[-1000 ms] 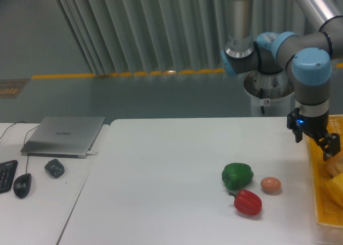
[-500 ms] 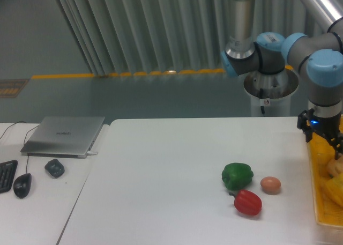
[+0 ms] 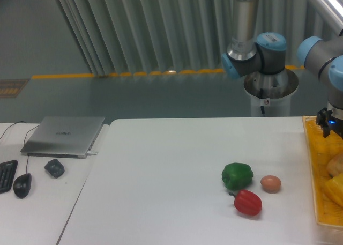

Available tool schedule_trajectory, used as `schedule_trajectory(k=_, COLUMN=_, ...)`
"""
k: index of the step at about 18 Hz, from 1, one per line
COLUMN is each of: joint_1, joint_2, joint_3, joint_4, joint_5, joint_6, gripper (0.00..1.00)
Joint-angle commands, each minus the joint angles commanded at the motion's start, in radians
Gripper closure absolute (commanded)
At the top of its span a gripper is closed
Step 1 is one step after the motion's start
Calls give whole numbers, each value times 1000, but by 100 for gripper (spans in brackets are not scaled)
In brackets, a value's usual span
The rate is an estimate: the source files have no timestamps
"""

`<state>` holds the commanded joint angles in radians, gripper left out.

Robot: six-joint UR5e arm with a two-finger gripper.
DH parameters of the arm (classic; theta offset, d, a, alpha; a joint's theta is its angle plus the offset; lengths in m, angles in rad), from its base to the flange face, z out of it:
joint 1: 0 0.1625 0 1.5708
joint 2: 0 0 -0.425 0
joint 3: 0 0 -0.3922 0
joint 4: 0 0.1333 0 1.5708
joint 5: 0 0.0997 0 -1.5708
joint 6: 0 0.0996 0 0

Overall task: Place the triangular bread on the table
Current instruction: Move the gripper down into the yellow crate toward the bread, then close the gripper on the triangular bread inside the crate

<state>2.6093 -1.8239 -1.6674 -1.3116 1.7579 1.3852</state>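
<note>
Gripper (image 3: 331, 128) at the far right edge of frame, mostly cut off, hanging over the back part of the yellow basket (image 3: 311, 164); one fingertip still in view, jaws wide open and nothing held. Just below, toward 6 o'clock, a tan rounded lump at the frame edge, most likely the bread (image 3: 336, 163), lying in the basket and touching a yellow item (image 3: 334, 188) at its own 6 o'clock; only a sliver visible, so long axis not readable. Judged: bread not yet lifted, next move a short drop straight down onto it, with only 1 arm to do the job. Basket wall running along the left side, between bread and table (image 3: 171, 175), so a lift over that rim needed before any travel toward 9 o'clock. On the table, green pepper (image 3: 237, 175), egg (image 3: 270, 184) and red pepper (image 3: 248, 202) clustered near 8 o'clock from the gripper, close together. Broad bare white surface beyond them at 9 o'clock and also behind them. Risk: wedge slipping against the yellow item during the grasp.
</note>
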Motion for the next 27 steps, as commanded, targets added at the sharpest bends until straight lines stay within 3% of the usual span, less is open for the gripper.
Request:
schedule_trajectory(k=5, joint_1=15, joint_2=-12, joint_3=3, joint_4=14, joint_5=-3, joint_6=-5, gripper=0)
schedule_trajectory(k=13, joint_1=12, joint_2=-71, joint_3=12, joint_4=103, joint_5=-5, joint_6=-63, gripper=0)
schedule_trajectory(k=25, joint_1=3, joint_2=-113, joint_3=2, joint_4=129, joint_5=-5, joint_6=-104, gripper=0)
schedule_trajectory(k=27, joint_1=3, joint_2=-114, joint_3=2, joint_4=127, joint_5=-5, joint_6=-103, gripper=12)
